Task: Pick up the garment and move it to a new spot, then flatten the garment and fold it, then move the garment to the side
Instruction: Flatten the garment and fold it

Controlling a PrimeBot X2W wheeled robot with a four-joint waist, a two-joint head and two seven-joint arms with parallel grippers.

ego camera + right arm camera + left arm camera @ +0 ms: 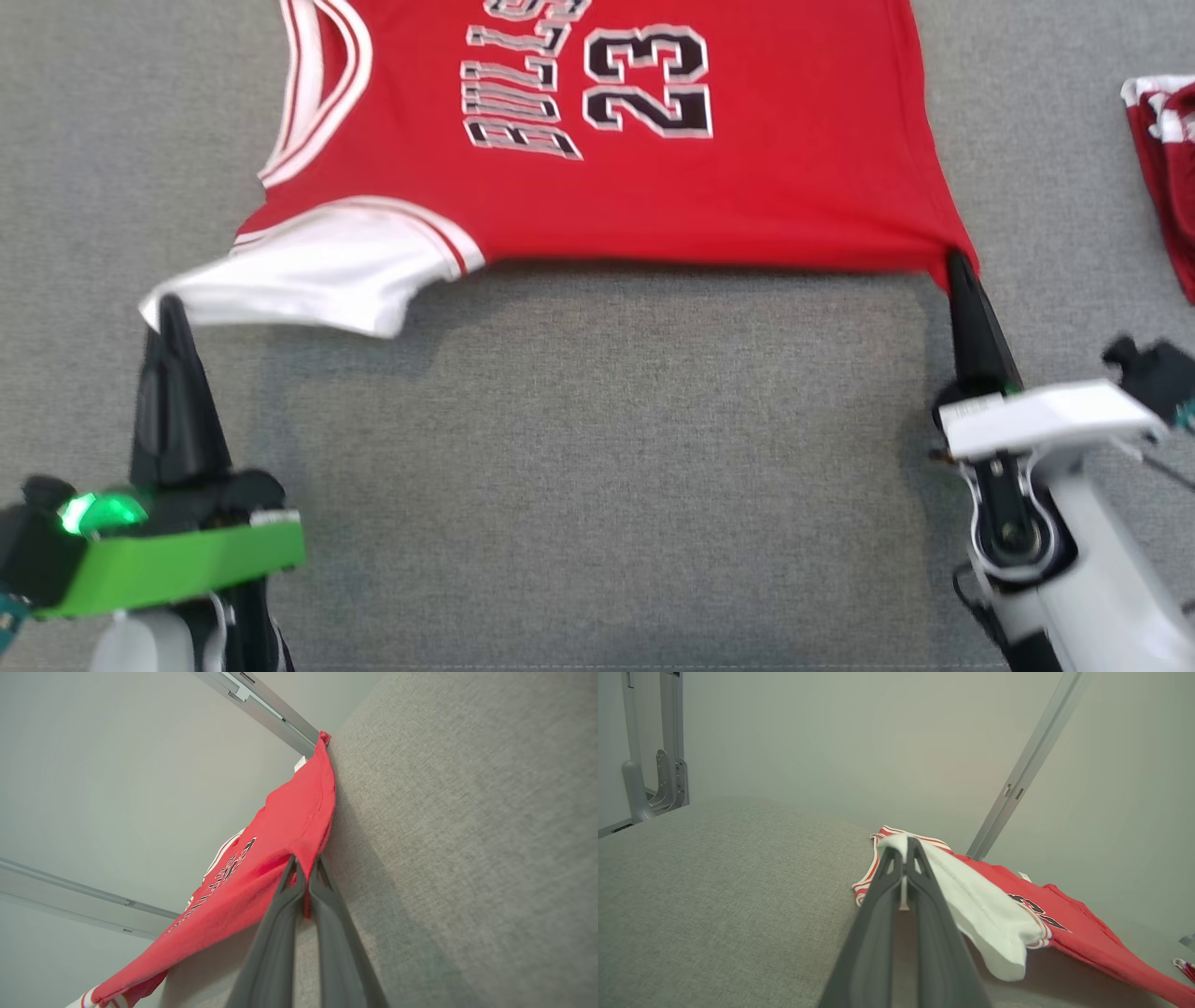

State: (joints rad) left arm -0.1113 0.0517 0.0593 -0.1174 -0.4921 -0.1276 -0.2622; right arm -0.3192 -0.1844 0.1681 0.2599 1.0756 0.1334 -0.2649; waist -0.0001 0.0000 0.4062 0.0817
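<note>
A: While its near edge hangs lifted off the grey surface point(597, 448), the red jersey point(747, 187) lies spread front-up, far part resting flat. Stage?
B: Approx. the move/flatten phase, I'd judge. Left fingers point(177, 401) clenched on the white corner by the armhole, right fingers point(976, 327) clenched on the red hem corner, cloth taut btwn them. No fold made yet; shift to the side also left.
A: 2nd red garment point(1162, 159) at right edge?
B: Bunched, well apart.
A: Legible text?
B: "BULLS", last letter clipped by frame, & "23", black w/ white outline. Small white tag point(301, 763) at far hem: unreadable.
</note>
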